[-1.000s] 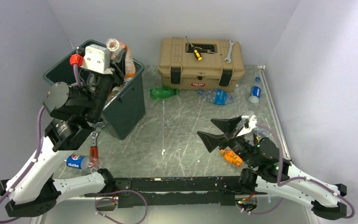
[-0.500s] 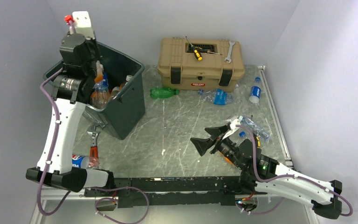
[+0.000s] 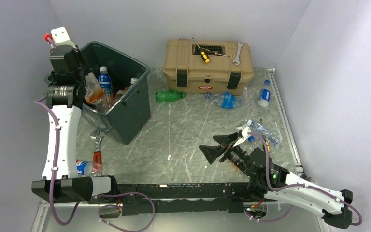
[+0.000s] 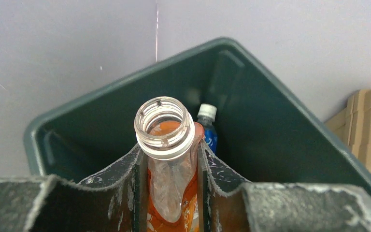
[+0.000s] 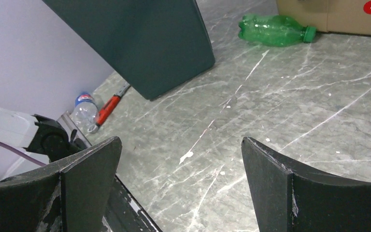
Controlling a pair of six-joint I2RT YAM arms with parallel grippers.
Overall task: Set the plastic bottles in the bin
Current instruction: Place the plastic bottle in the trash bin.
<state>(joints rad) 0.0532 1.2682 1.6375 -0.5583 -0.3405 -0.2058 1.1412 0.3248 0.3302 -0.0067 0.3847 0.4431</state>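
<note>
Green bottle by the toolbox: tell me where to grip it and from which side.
Grip the green bottle across its mid-body, coming from above. It lies on its side along the toolbox front, cap end nearest the box, so the rounded body offers the open right pincer likely the clearest hold.

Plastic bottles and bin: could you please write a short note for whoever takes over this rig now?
Left gripper: shut on a capless orange-label bottle, held over the open bin, not yet released.
Right gripper: open, empty, well above the table.
Done: several bottles in the bin, among them a blue-label bottle.
Left: release the held one; then the green bottle, crushed blue bottle and blue-cap bottle near the toolbox, the clear bottle beside the right gripper, the Pepsi bottle beside the orange-handled wrench.
</note>
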